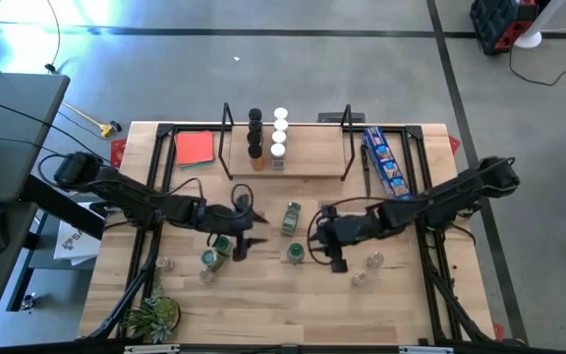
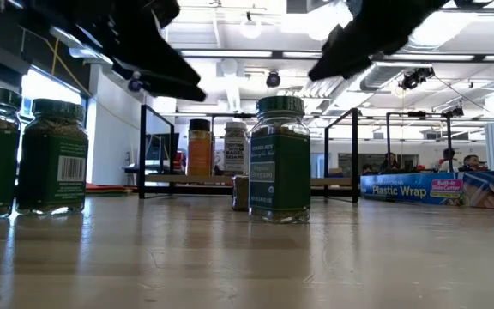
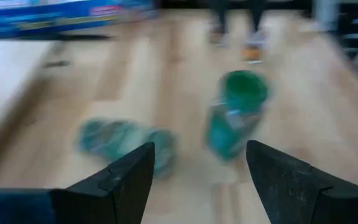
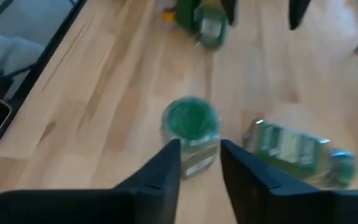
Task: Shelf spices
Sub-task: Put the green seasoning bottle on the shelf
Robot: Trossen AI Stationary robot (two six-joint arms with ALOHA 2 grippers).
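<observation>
The shelf (image 1: 288, 147) stands at the table's far middle, with black-lidded jars (image 1: 254, 133) and white-lidded jars (image 1: 280, 133) upright on its board. A green-lidded spice jar (image 1: 296, 253) stands upright on the table at mid-table, and another (image 1: 293, 218) lies on its side just beyond it. My right gripper (image 4: 199, 158) hovers open just right of the upright jar (image 4: 190, 127). My left gripper (image 3: 197, 165) hovers open to the left of both, aimed at them (image 3: 235, 115). Two more green jars (image 1: 217, 252) stand under the left arm.
Small clear jars sit near the table's left (image 1: 163, 264) and right (image 1: 373, 260) front. A long blue packet (image 1: 385, 157) lies right of the shelf and a red square (image 1: 195, 147) lies left of it. A plant (image 1: 155, 317) stands at the near left corner.
</observation>
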